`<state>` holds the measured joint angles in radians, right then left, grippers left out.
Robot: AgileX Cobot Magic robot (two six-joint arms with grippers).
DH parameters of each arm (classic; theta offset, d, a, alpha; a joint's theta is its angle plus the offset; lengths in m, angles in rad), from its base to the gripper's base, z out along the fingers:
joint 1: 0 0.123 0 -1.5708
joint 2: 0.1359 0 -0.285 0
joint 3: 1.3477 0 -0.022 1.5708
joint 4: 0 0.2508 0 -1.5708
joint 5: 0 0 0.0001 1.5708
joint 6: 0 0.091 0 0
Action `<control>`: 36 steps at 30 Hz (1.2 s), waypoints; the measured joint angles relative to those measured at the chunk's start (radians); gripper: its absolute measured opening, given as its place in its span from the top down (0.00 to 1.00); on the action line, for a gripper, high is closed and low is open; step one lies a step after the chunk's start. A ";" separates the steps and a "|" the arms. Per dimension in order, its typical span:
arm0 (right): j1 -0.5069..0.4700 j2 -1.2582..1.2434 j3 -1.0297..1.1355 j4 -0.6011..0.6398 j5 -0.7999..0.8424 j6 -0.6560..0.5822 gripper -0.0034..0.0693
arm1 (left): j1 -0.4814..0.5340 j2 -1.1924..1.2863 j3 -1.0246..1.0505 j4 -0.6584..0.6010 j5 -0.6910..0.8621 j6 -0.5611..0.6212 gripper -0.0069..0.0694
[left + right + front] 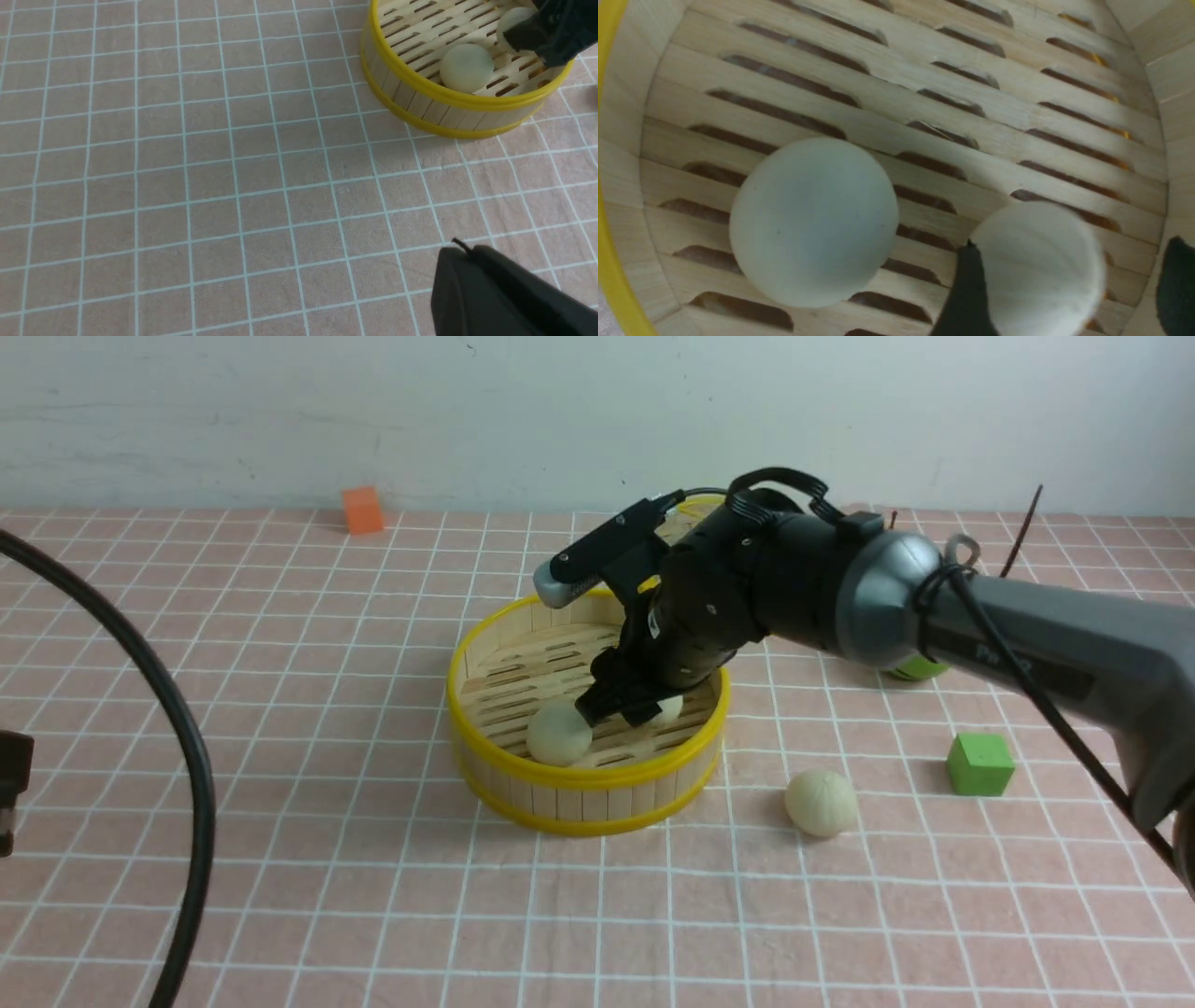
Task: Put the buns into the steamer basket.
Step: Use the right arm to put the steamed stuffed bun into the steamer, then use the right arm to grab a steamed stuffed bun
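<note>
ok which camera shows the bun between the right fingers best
The right wrist view: it looks down on that bun, with the fingers standing open on either side. The front view shows only part of it behind the gripper, and the left wrist view shows it partly covered too.

- The right gripper [621, 702] partly hides one bun [667, 711] in the front view.
- The left wrist view's top edge cuts off the steamer basket [462, 100].

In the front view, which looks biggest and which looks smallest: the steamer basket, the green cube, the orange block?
1. Steamer basket, the biggest by far
2. Green cube
3. Orange block, though it sits farther back, which may shrink it
</note>
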<state>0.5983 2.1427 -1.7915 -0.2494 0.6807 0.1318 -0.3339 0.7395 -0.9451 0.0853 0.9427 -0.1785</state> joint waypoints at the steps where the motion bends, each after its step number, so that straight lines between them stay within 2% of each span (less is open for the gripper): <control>1: 0.000 -0.001 -0.002 0.000 0.003 0.000 0.23 | 0.000 0.000 0.000 0.001 0.000 0.000 0.93; 3: 0.000 -0.022 -0.036 0.000 0.077 -0.001 0.13 | 0.000 0.000 0.000 0.001 0.000 0.000 0.93; 6: 0.000 -0.052 -0.079 -0.017 0.179 -0.004 0.11 | 0.000 0.000 0.000 0.001 0.000 0.000 0.93; 12: -0.024 -0.109 -0.119 -0.067 0.405 -0.007 0.18 | 0.000 0.000 0.000 0.001 0.000 0.000 0.93; 15: -0.102 -0.094 -0.108 -0.002 0.499 -0.007 0.26 | 0.000 0.000 0.000 0.001 0.000 0.000 0.93; 18: -0.175 -0.074 -0.057 0.081 0.514 -0.011 0.30 | 0.000 0.000 0.000 0.001 0.000 0.000 0.93; 23: -0.217 -0.054 0.059 0.183 0.456 -0.046 0.33 | 0.000 0.000 0.000 0.001 -0.001 0.000 0.93; 27: -0.217 -0.052 0.120 0.200 0.332 -0.046 0.33 | 0.000 0.002 0.000 0.001 -0.010 0.000 0.93; 32: -0.217 -0.019 0.130 0.202 0.299 -0.047 0.34 | 0.000 0.022 0.000 0.001 -0.014 0.000 0.93; 34: -0.217 -0.008 0.130 0.208 0.306 -0.058 0.37 | 0.000 0.030 0.000 0.000 -0.014 0.000 0.93; 36: -0.217 -0.004 0.130 0.211 0.319 -0.101 0.50 | 0.000 0.032 0.000 -0.003 -0.014 0.000 0.92</control>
<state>0.3816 2.1383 -1.6614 -0.0383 0.9999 0.0309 -0.3339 0.7715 -0.9451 0.0827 0.9284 -0.1785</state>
